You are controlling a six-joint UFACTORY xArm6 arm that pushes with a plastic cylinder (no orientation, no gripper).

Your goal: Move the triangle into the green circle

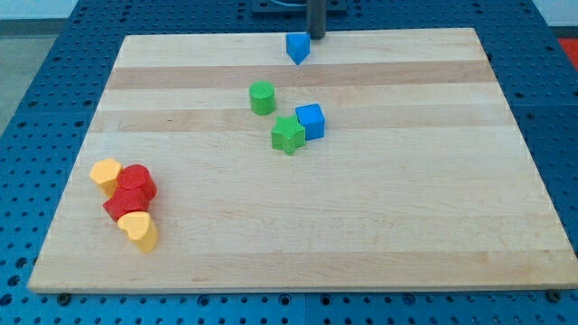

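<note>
A blue triangle block (297, 47) lies near the view's top edge of the wooden board (406, 181). My tip (317, 37) is the lower end of the dark rod, just to the right of the triangle and slightly above it, close to touching it. The green circle block (262, 97) stands below and left of the triangle, with bare board between them. A green star block (288, 134) and a blue cube (311, 120) sit touching each other, below and right of the green circle.
At the board's left side sits a tight cluster: a yellow block (106, 172), a red round block (137, 182), another red block (124, 204) and a yellow heart block (139, 229). A blue pegboard surface (36, 108) surrounds the board.
</note>
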